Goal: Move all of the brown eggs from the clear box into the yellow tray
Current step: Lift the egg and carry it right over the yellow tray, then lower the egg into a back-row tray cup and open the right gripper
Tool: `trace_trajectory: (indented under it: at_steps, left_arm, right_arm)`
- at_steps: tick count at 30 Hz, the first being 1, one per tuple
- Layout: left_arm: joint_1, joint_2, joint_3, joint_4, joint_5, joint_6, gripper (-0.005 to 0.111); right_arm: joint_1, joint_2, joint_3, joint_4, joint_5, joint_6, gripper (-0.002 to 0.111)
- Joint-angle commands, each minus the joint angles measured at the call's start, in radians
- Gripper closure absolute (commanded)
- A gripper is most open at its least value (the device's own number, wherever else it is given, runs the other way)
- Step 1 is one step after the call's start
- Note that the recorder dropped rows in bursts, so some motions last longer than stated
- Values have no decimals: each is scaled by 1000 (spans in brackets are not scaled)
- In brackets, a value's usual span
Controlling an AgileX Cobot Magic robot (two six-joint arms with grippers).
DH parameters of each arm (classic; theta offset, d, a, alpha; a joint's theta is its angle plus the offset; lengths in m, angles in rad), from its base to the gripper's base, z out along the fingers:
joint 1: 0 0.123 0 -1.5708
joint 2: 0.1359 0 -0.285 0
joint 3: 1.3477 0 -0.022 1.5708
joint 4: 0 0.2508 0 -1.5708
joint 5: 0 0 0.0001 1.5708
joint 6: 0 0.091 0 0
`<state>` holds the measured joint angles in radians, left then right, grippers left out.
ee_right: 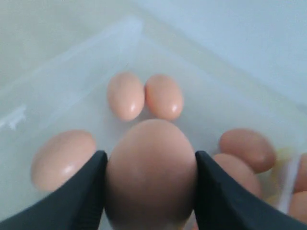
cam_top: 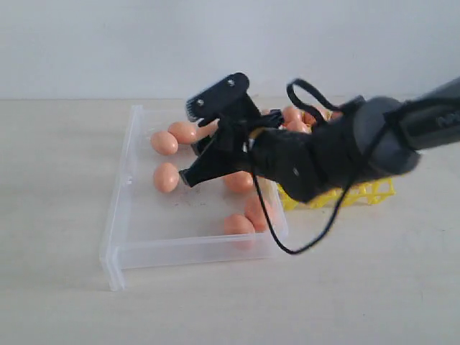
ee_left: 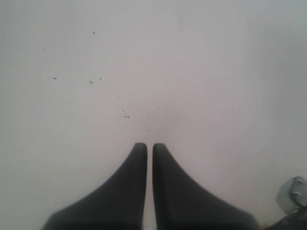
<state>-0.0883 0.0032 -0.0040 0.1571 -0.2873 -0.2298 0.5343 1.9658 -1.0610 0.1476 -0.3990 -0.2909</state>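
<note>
My right gripper (cam_top: 188, 142) (ee_right: 150, 157) is shut on one brown egg (ee_right: 150, 175), its black fingers pressed against both sides, above the clear box (cam_top: 118, 208). From outside only a sliver of that egg (cam_top: 208, 129) shows between the fingers. Several more brown eggs lie loose in the box: two side by side (ee_right: 125, 96) (ee_right: 164, 96) just beyond the fingertips, one at the left wall (cam_top: 166, 177), others near the front right (cam_top: 238, 224). The yellow tray (cam_top: 370, 192) stands right of the box, mostly behind the arm, with eggs in it (cam_top: 291, 115). My left gripper (ee_left: 149, 146) is shut and empty.
The box's low walls (ee_right: 72, 57) are below the right gripper. A black cable (cam_top: 316, 237) loops down from the right arm over the box's front right corner. The left gripper faces a bare pale surface (ee_left: 144, 72), outside the exterior view.
</note>
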Motion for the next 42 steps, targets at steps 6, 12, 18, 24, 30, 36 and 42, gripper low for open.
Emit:
trace_trajectory:
  at_steps: [6, 12, 18, 24, 30, 36, 42]
  left_arm:
    - [-4, -3, 4, -7, 7, -4, 102]
    - [-4, -3, 4, -7, 7, -4, 102]
    - [-4, -3, 4, -7, 5, -4, 102]
    - [-4, -3, 4, -7, 5, -4, 102]
    - [-4, -3, 4, -7, 0, -4, 102]
    - [-4, -3, 4, -7, 0, -4, 102]
    - [-4, -3, 4, -7, 0, -4, 102]
  right_arm:
    - [-186, -105, 438, -336, -822, 314, 109]
    - [-490, -107, 414, -700, -822, 525, 109]
    - [-732, -27, 276, -992, -822, 809, 109]
    - [-757, 147, 104, -1175, -822, 917, 109]
    - [-769, 251, 2, -1192, -822, 940, 109]
    - [-772, 298, -50, -1192, -822, 948, 109]
    - [-772, 352, -93, -1184, -822, 936, 109]
